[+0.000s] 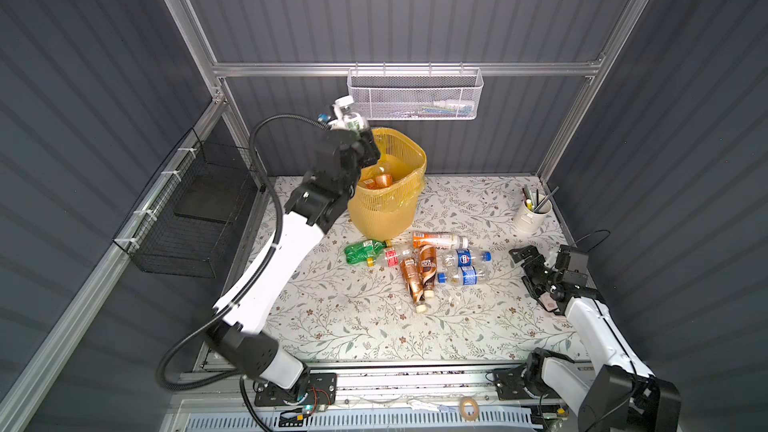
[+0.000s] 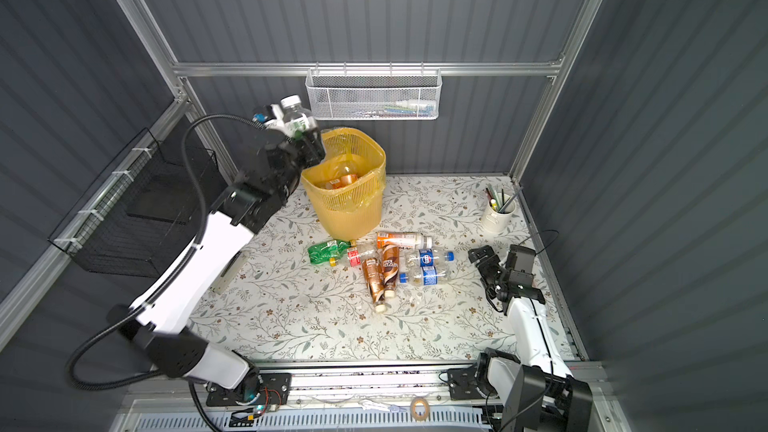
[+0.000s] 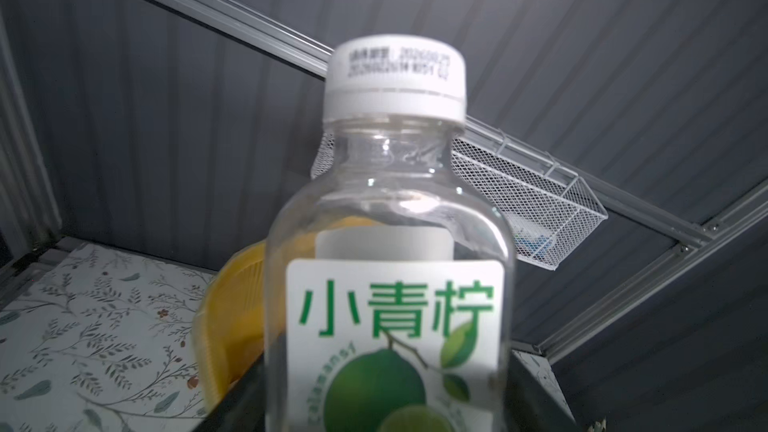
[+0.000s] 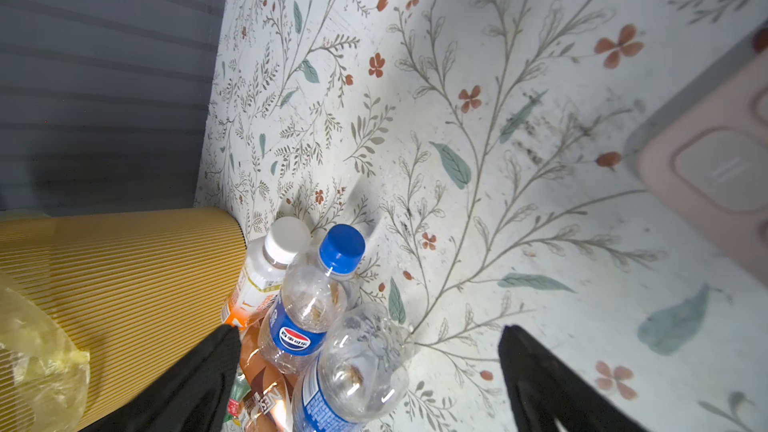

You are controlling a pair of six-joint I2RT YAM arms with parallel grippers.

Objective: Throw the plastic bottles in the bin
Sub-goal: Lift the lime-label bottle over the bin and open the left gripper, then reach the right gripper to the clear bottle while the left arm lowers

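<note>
**A:** What is the left gripper (image 1: 358, 128) doing?

**B:** It is hanging high up by the far left part of the rim of the bin (image 1: 386, 209) and pinching the lime bottle (image 1: 349, 115) by its lower body. The bottle's white cap is pointing up towards the back wall. I cannot tell whether the bottle is hanging right over the opening.

**A:** Is the left wrist view showing that grip?

**B:** The lime bottle (image 3: 390, 243) is filling most of that view, and dark fingers (image 3: 536, 392) are flanking its base. The yellow bin (image 3: 232, 305) is showing behind it.

**A:** Where is the bin standing?

**B:** It is standing upright on the far side of the table (image 1: 353, 326), left of the middle. An orange bottle (image 1: 382, 180) is lying inside its bag.

**A:** Are other bottles lying out?

**B:** Yes, a cluster is lying just in front of the bin.
- The green bottle (image 1: 363, 249) is lying furthest left.
- A red-labelled bottle (image 1: 392, 257) is touching it.
- An orange-labelled bottle (image 1: 440, 239) is lying nearest the bin.
- Two brown bottles (image 1: 428, 268) are pointing their caps towards the near edge.
- Two blue-labelled bottles (image 1: 465, 258) are lying on the right of the cluster.

**A:** And the right gripper (image 1: 525, 270)?

**B:** It is hovering low near the table's right edge with its fingers spread wide and gripping nothing. It is facing the blue-labelled bottles (image 4: 295, 326) but is not touching them.
</note>
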